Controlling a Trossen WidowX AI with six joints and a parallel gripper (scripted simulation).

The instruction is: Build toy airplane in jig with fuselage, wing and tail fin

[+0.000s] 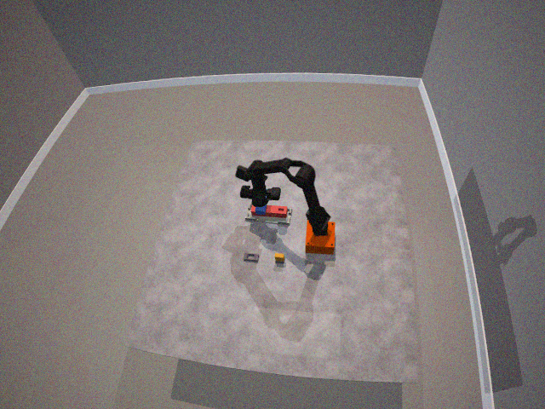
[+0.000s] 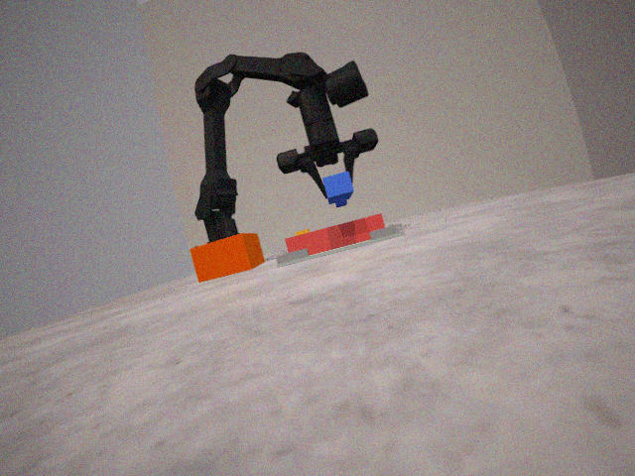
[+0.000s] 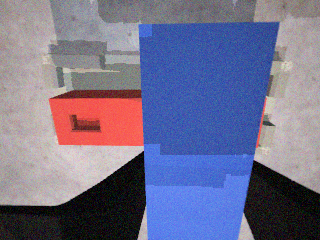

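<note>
Dim, muted light reaches me. Speckled grain covers all three views. From above, my arm's overlapping shadows (image 1: 286,303) spread below frame centre, another darkens the right wall, and straight edges bow outward.

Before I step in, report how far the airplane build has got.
Done so far: the red fuselage lies in the pale cradle.

In hand: the gripper holds the blue wing, tab down, above it.

Left: seat the wing, fit the tail fin (its socket shows open), release, move clear.
</note>
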